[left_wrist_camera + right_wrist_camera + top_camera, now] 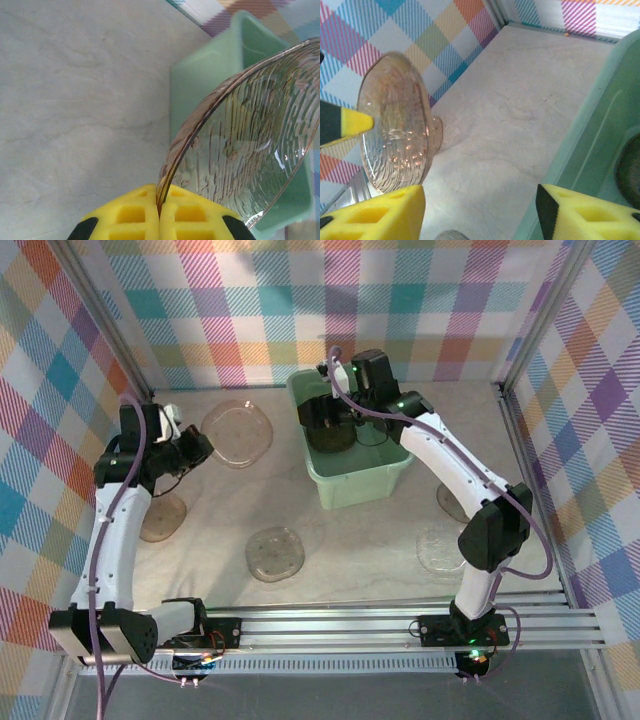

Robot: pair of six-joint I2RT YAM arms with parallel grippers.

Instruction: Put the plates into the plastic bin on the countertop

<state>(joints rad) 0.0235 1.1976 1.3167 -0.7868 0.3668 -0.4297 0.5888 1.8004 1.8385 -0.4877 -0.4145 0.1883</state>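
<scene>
Left end effector clamped on rim of clear, smoky-edged rounded-square plate. Plate lifted, tilted on edge, 10 o'clock in top view, just short of pale mint-green rectangular plastic bin.

Right end effector: fingers apart, empty, over bin's far end, 12 o'clock. Dark smoky plate lies inside below it.

Waiting on beige marbled desk:
- plate at 6 o'clock
- plate at 8 o'clock
- plate at 4 o'clock
- half-hidden plate beside right arm

Early going, by my read: most plates to come.
</scene>
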